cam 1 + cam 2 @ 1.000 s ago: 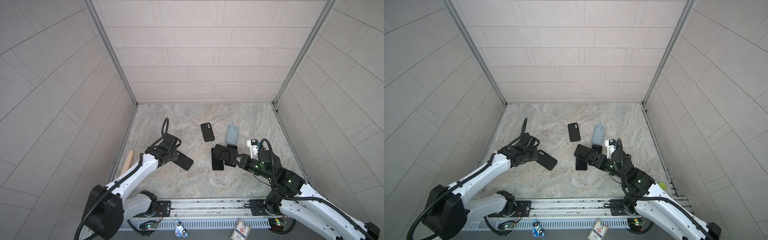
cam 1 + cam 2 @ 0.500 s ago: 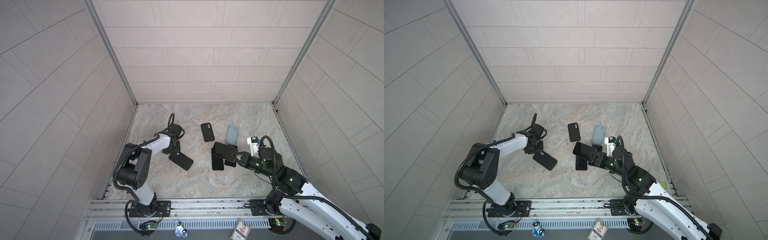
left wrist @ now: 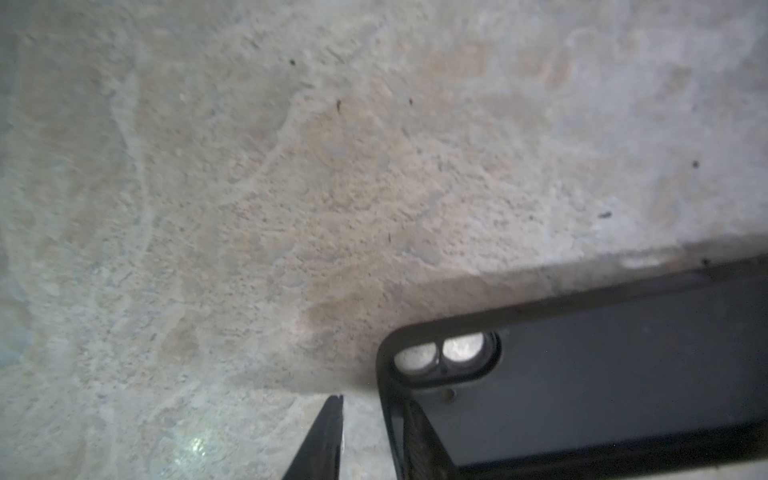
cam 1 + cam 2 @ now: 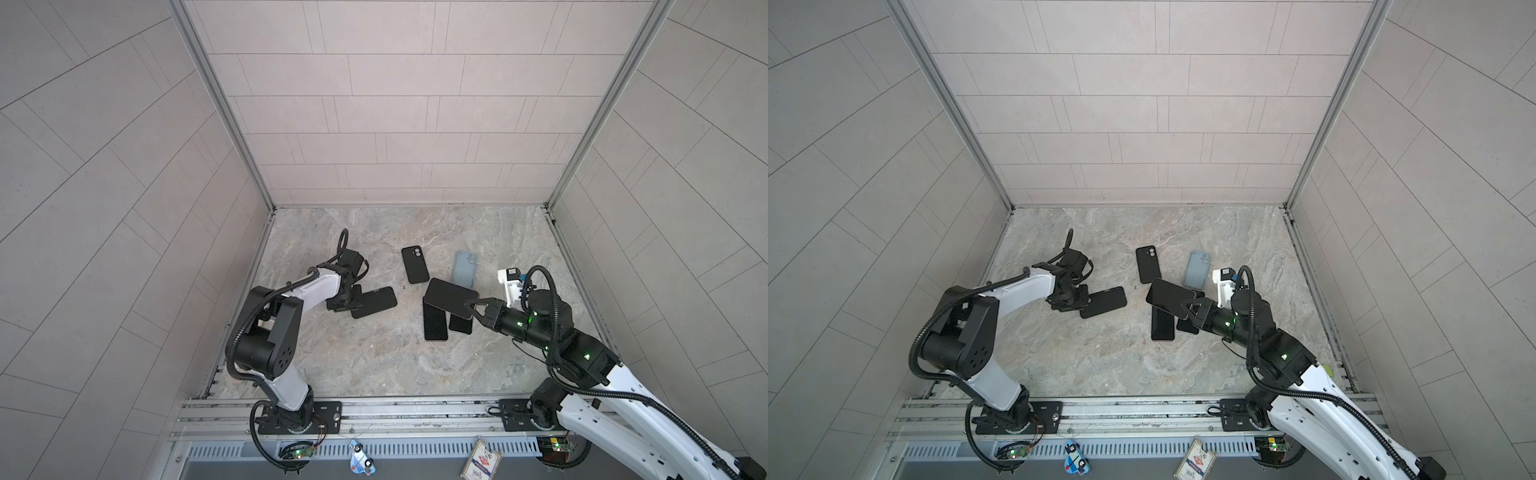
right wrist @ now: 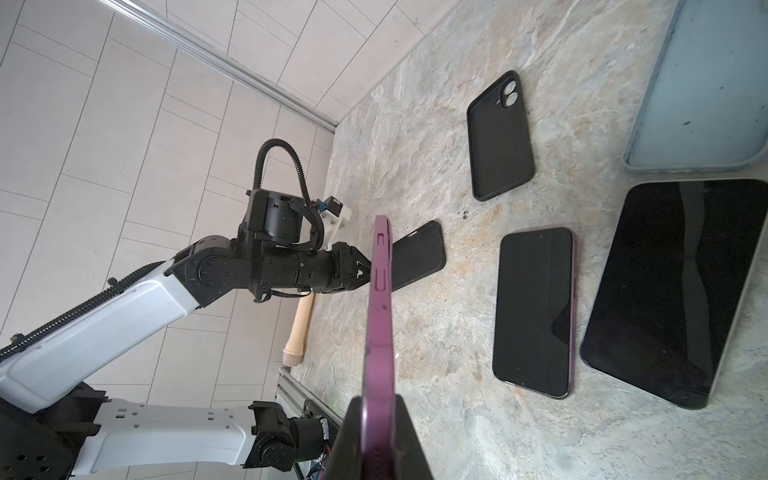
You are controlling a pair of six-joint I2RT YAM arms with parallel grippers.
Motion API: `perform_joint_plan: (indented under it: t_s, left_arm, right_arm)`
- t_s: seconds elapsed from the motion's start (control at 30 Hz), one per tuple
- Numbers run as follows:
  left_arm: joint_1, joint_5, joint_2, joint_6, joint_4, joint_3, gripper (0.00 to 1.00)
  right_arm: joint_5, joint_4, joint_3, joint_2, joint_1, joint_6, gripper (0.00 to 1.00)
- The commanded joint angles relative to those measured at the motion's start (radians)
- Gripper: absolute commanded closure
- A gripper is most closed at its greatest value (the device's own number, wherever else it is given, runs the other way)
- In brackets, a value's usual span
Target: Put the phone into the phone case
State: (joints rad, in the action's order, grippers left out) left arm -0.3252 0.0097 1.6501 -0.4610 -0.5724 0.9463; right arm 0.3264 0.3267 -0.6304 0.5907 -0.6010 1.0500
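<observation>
Purple-edged phone [image 5: 379, 316] held edge-on, clear of the desk [image 4: 374, 365], over the two phones in both top views

Black case [image 4: 414, 264] with twin lens holes lies open side up near the middle of the desk, empty. Pale blue case [image 4: 464, 269] just right of it, open side up, also empty. Second black case [image 4: 376, 301] lies flat on the left half of the desk, empty; bare desk shows through its lens holes in the left wrist view

Purple-edged phone [image 5: 534, 311] lies screen up on the desk, below the held purple phone, in no case. Larger phone [image 5: 673, 291] just beside it, screen up, partly hidden from above

Right gripper [image 5: 378, 411]: clenched on the short end of the purple phone

Left gripper [image 3: 372, 415]: jaws part spread, astride the end wall of the second black case. One finger [image 3: 324, 436] stands outside with a strip of desk between it and the rim, so nothing is clamped
</observation>
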Motion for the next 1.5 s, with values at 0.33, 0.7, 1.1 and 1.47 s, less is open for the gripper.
perform_joint_plan:
  t_s: [0.33, 0.7, 1.1, 1.47]
  left_arm:
    - [0.001, 0.061, -0.079, -0.101, 0.012, -0.057, 0.6]
    - [0.008, 0.052, 0.006, -0.112, 0.015, -0.042, 0.61]
    - [-0.004, 0.045, -0.029, -0.03, -0.017, -0.016, 0.97]
    - [-0.216, -0.174, -0.014, 0.117, -0.193, 0.066, 1.0]
  right_arm:
    - [-0.024, 0.006, 0.093, -0.191, 0.006, 0.064, 1.0]
    - [-0.049, -0.007, 0.183, -0.285, 0.006, 0.131, 1.0]
    - [-0.057, 0.003, 0.191, -0.303, 0.007, 0.131, 1.0]
    - [-0.07, -0.015, 0.192, -0.282, 0.007, 0.13, 1.0]
